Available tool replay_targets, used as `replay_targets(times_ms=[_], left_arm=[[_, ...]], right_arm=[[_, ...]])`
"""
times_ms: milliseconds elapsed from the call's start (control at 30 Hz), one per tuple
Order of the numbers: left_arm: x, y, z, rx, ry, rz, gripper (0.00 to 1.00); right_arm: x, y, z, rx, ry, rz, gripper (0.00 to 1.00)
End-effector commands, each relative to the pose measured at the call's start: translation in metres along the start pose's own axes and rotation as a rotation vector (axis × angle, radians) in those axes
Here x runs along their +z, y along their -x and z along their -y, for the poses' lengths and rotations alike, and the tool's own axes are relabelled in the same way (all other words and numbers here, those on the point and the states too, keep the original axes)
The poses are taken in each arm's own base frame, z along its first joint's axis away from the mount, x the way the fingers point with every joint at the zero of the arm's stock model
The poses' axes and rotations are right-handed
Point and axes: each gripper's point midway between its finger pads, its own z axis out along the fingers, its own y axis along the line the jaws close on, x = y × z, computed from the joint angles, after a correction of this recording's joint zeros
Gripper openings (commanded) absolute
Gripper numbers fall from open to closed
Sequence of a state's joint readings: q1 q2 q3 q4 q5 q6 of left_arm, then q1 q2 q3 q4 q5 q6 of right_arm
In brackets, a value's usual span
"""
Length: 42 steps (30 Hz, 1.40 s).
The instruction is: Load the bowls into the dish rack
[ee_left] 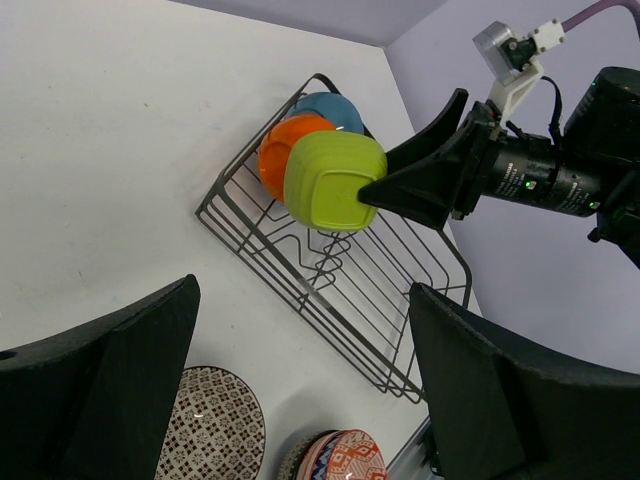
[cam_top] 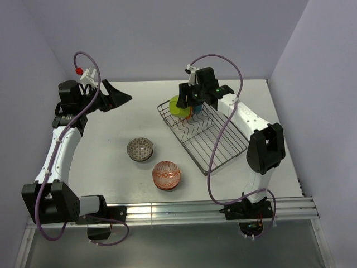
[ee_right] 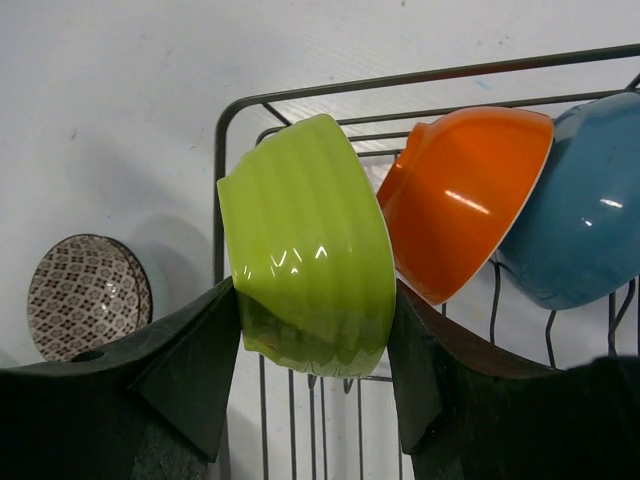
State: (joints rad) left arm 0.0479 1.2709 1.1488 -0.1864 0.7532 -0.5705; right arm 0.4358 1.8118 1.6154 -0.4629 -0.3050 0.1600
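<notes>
Lime green bowl (ee_right: 305, 250): glossy, ribbed outer wall, rim looks rounded-square from the left wrist view. It's tipped on edge, pinched across its body between the two black wedge fingers of the right gripper (ee_right: 312, 310). Jaws closed on the bowl, one pad on the base, the other at the rim side. It sits over the far left corner of the dish rack (cam_top: 220, 139). Can't tell if it's seated on the tines or just hanging above them.

Orange bowl (ee_right: 465, 195) just beside it, smooth and glossy with a pale rim edge, standing on edge in the rack. Blue bowl (ee_right: 585, 220) right behind that one, same smooth glaze, also on edge, leaning the same way. Green vs orange: very close, contact unclear.

Rack is dark wire, rectangular, wavy tine rows along the floor, set at an angle on the right half of the table (cam_top: 111, 145). Near two thirds of it hold nothing.

Two bowls upright on the white matte tabletop, left of the rack: dark brown one (cam_top: 140, 149) with a fine geometric print, and a red-orange patterned one (cam_top: 167, 174) nearer the arm bases. They're near each other but not touching, both apart from the rack.

Left gripper (cam_top: 118, 96): fingers spread wide, holding nothing, hovering over the far left of the table, well apart from every bowl.
</notes>
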Motion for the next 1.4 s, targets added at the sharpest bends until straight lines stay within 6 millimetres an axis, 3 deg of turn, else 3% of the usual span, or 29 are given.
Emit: replay_targets(times_ms=[0,133,667,933,1367], left_arm=[[-0.002,0.009,0.008,0.023,-0.02,0.038,0.91],[-0.001,0.008,0.006,0.02,-0.015,0.035,0.91],[-0.001,0.001,0.0,0.028,0.005,0.018,0.91],[0.001,-0.001,-0.004,0.016,0.01,0.003,0.91],[0.003,-0.003,-0.01,0.013,0.023,-0.006,0.91]], right_arm=[[-0.001,0.028,0.004,-0.01,-0.041,0.091,0.2],[0.003,0.026,0.008,-0.003,-0.101,0.094,0.16],[0.015,0.03,-0.006,-0.032,-0.146,0.105,0.16],[0.028,0.015,-0.002,-0.019,-0.168,0.068,0.17],[0.036,0.014,-0.005,-0.034,-0.201,0.067,0.19]])
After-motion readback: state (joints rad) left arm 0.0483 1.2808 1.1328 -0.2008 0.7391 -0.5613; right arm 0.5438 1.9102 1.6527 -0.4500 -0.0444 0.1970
